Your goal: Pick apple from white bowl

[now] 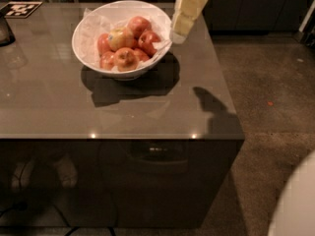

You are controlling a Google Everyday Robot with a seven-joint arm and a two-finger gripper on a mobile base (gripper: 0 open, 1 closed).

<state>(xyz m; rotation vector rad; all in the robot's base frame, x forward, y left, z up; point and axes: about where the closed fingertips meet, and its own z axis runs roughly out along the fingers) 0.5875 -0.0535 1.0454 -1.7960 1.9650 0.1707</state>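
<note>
Table: glossy grey-brown tabletop, nearest.
Bowl: wide glossy white bowl, paper-lined, on the table's far half.
Apple: pale yellow-gold apple, stickered, among smaller red apples, bowl centre.
Gripper: cream-coloured gripper at the bowl's right rim; empty, but whether open or closed cannot be told.

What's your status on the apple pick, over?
Copy: gripper by right rim of white bowl; apple untouched atop pile; red apples crowd it.

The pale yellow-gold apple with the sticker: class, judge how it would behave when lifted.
The pale yellow-gold apple looks round and smooth, so it may slip or roll. It lies among red apples, which might shift as it leaves. The gripper hangs by the rim of the round white bowl.
</note>
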